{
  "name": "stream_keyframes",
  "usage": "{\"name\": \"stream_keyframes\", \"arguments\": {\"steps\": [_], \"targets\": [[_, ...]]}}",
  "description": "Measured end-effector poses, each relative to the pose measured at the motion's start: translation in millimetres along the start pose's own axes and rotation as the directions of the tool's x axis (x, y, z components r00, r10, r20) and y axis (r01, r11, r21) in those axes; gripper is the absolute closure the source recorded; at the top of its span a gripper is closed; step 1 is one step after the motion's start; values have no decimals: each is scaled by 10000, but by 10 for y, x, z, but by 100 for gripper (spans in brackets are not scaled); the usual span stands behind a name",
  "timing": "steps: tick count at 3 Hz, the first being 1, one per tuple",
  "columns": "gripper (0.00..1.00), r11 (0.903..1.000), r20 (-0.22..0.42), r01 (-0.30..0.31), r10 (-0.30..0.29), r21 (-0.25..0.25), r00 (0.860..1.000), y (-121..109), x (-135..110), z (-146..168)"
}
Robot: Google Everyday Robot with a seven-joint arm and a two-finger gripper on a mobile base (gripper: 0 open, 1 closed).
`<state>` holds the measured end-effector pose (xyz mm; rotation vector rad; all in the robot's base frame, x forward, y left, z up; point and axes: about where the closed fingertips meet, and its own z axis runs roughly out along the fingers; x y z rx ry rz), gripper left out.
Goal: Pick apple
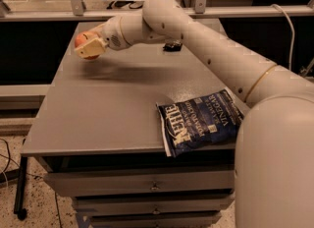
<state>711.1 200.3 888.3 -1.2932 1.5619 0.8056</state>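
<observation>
The small orange-red apple [82, 40] is held between the fingers of my gripper [88, 46] at the far left of the grey table [113, 109]. It hangs above the tabletop near the left edge; a shadow lies on the table to its right. My gripper is shut on the apple, and its pale fingers [91, 49] cover the apple's lower right side. My white arm reaches in from the lower right across the table.
A blue chip bag [198, 122] lies flat at the table's front right, beside my arm. A small dark object [172, 46] sits at the back of the table. Drawers are below the front edge. A rail and office chairs stand behind.
</observation>
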Motion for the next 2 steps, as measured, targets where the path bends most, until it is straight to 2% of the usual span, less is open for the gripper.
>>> {"name": "stream_keyframes", "arguments": {"steps": [1,2], "targets": [[100,9985,1634,-230,307,-489,9861,5,-68,-424],[100,9890,3741,-344,866,-1440,9233,-14,-100,-853]]}}
